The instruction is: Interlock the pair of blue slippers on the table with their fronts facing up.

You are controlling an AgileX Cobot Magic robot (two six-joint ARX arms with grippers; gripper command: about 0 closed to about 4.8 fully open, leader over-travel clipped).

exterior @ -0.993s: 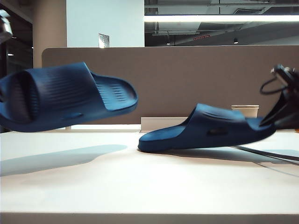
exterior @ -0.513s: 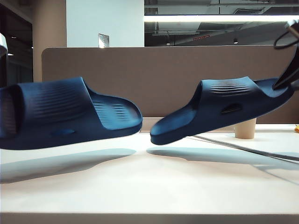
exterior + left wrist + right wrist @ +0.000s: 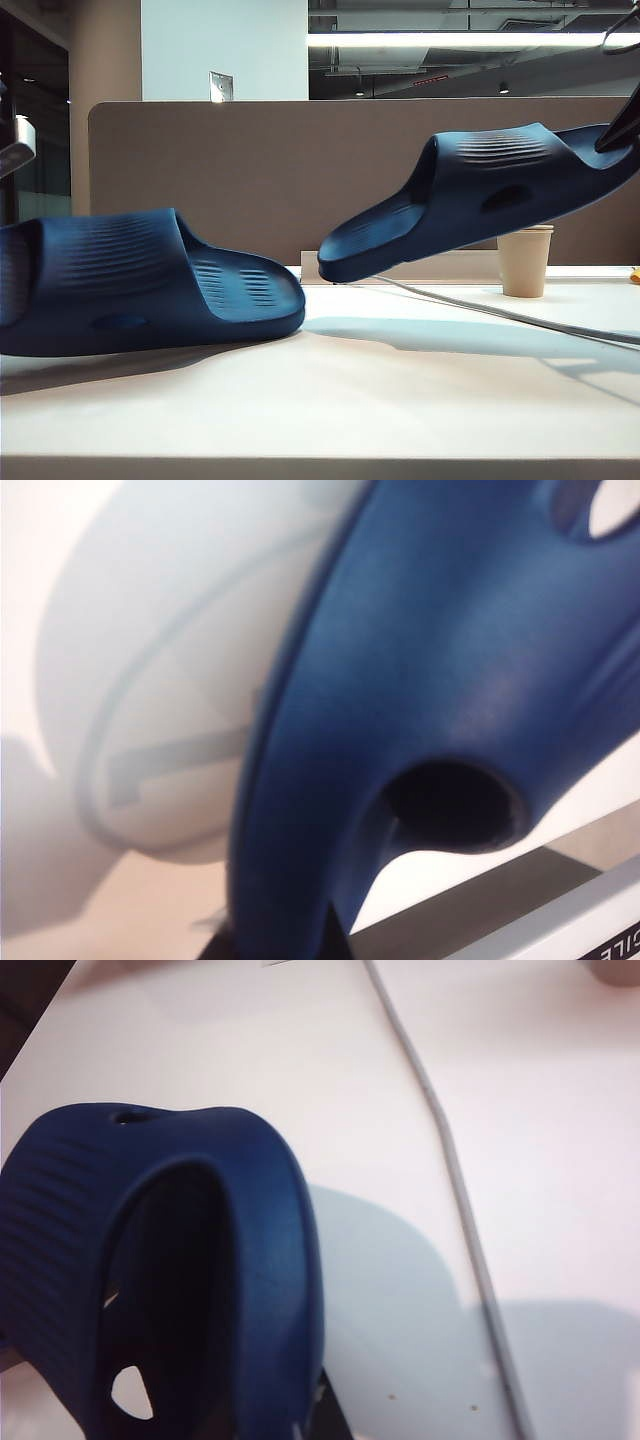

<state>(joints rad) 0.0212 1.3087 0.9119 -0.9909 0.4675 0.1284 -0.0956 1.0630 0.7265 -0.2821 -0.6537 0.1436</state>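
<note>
Two dark navy slippers show in the exterior view. The left slipper (image 3: 150,285) lies low at the left, sole down and heel toward the middle, on or just above the table (image 3: 330,400). My left gripper (image 3: 285,942) is shut on this slipper (image 3: 440,680) at its toe end, beyond the exterior view's left edge. The right slipper (image 3: 480,195) hangs in the air at the upper right, heel tilted down toward the left one. My right gripper (image 3: 622,128) is shut on its toe end; in the right wrist view the gripper (image 3: 270,1420) clamps the slipper (image 3: 170,1260) above the table.
A paper cup (image 3: 525,260) stands at the back right of the table. A thin grey cable (image 3: 500,312) runs across the table under the raised slipper, seen as the cable (image 3: 450,1170) from the right wrist. A brown-grey divider panel (image 3: 300,160) closes the back.
The left slipper has sunk from mid-air down to the table. The right slipper has been lifted off the table and now hangs high, heel down.
</note>
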